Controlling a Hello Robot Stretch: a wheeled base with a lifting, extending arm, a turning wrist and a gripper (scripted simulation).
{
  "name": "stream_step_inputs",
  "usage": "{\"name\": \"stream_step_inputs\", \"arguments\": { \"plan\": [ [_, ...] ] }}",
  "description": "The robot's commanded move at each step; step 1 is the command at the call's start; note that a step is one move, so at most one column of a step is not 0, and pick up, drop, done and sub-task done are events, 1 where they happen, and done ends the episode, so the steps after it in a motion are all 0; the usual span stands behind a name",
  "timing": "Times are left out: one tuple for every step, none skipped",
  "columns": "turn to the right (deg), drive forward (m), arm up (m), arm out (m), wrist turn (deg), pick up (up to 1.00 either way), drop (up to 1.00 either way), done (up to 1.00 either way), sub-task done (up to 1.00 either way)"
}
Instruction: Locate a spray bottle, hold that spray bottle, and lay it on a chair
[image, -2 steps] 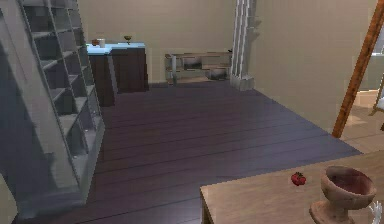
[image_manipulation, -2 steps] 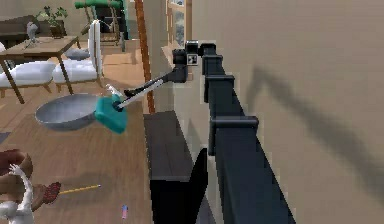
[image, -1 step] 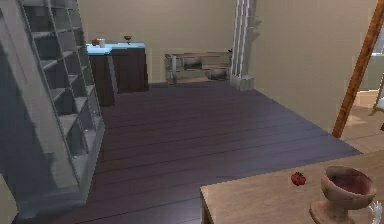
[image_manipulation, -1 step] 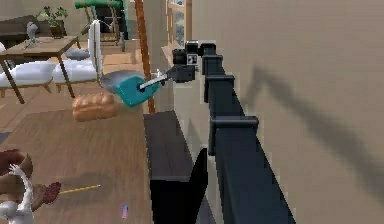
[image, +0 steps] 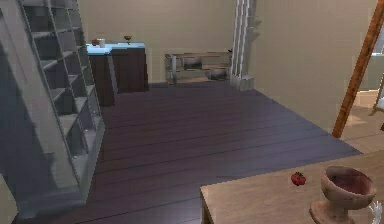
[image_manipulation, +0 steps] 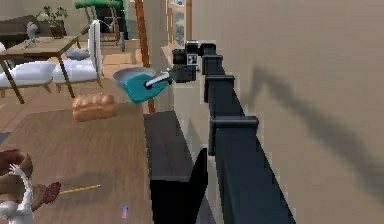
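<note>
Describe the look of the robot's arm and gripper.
The arm is a dark, square-sectioned bar built of stepped segments. At its far end sit two small white squares with black marks. The gripper has a dark body and two thin fingers.
</note>
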Motion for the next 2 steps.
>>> {"name": "stream_step_inputs", "arguments": {
  "plan": [
    [0.0,0.00,-0.46,0.00,0.0,0.00,0.00,0.00,0.00],
    [0.0,0.00,-0.50,0.00,0.0,0.00,0.00,0.00,0.00]
  ]
}}
